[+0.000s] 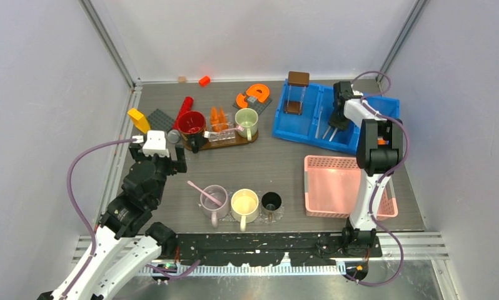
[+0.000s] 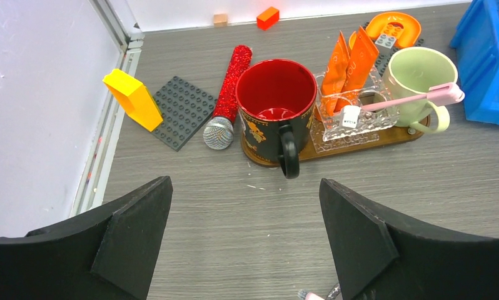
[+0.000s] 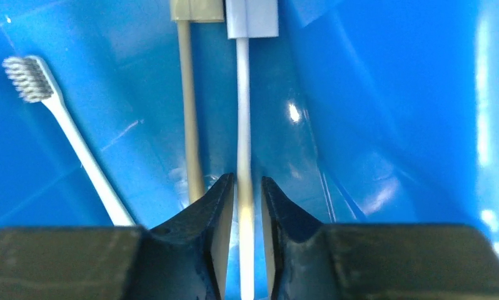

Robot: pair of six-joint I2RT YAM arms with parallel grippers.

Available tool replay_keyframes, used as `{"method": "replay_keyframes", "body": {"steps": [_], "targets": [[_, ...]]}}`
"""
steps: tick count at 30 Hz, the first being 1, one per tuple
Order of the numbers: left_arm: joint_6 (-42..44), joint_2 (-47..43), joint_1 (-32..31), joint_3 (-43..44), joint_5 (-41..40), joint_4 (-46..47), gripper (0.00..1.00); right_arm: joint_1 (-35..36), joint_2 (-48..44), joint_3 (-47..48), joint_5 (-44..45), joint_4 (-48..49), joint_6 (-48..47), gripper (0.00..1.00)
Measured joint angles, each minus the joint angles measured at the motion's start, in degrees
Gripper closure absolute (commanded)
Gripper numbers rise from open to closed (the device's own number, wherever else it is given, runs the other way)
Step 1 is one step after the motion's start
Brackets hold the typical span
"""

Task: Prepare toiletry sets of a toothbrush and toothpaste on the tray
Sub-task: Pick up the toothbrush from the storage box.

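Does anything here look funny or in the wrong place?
Yes. The pink toothbrush lies flat across the rim of the green mug and the clear holder on the tray, instead of standing in a mug. A glittery red microphone also lies on the table beside the red mug.

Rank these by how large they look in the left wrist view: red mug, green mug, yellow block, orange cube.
1. red mug, also the nearest, so its lead is unsure
2. green mug
3. yellow block
4. orange cube, farthest back
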Motion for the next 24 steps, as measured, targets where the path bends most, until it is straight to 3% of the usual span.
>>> {"method": "replay_keyframes", "body": {"steps": [6, 10, 24], "targets": [[0.0, 0.4, 0.0, 0.0, 0.0, 0.0, 0.10, -0.9, 0.0, 0.0, -2.3, 0.2, -0.1, 0.92], [0.0, 0.5, 0.0, 0.0, 0.2, 0.0, 0.10, -0.9, -0.2, 0.0, -2.4, 0.2, -0.8, 0.98], [0.0, -0.5, 0.0, 0.0, 1.0, 0.0, 0.10, -0.9, -15.2, -1.6, -1.8, -1.4, -3.1, 0.99]]}}
